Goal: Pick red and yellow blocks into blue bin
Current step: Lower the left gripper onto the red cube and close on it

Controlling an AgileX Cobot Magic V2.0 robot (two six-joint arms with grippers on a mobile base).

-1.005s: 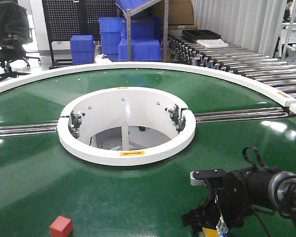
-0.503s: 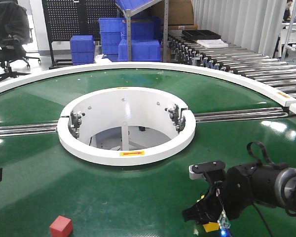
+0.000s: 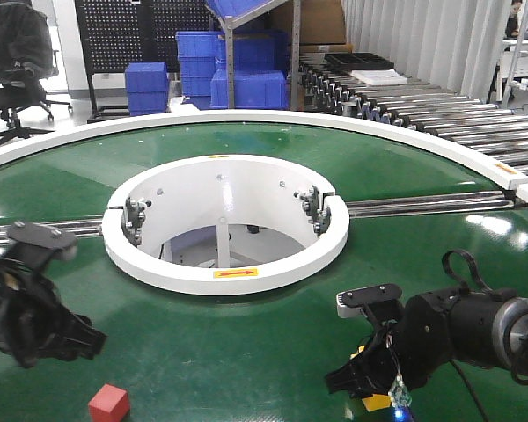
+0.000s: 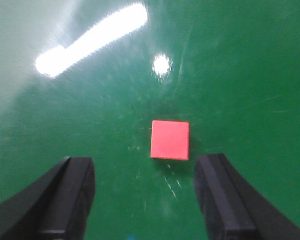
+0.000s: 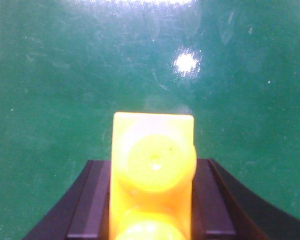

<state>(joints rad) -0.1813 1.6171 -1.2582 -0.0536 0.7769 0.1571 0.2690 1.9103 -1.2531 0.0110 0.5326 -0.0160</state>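
Round green table [image 3: 238, 352] with a central white ring [image 3: 224, 277].

The main change is at the left. Half a second ago only a dark sliver showed at the front view's left edge. Now the whole left claw [image 4: 145, 167] has swung in over the table and hangs near the red cube [image 4: 170, 140]. Its fingers are spread wide. The cube lies flat on the green just ahead of the tips, slightly right of centre and not yet between them.

The right claw [image 5: 152, 170] has barely shifted and stays clamped on the yellow brick [image 5: 152, 160], studs facing the camera. Whether the brick is off the table cannot be told.

The blue bin shows nowhere on the table. Judged from this, the brick's grasp is done and the cube's is about to begin.
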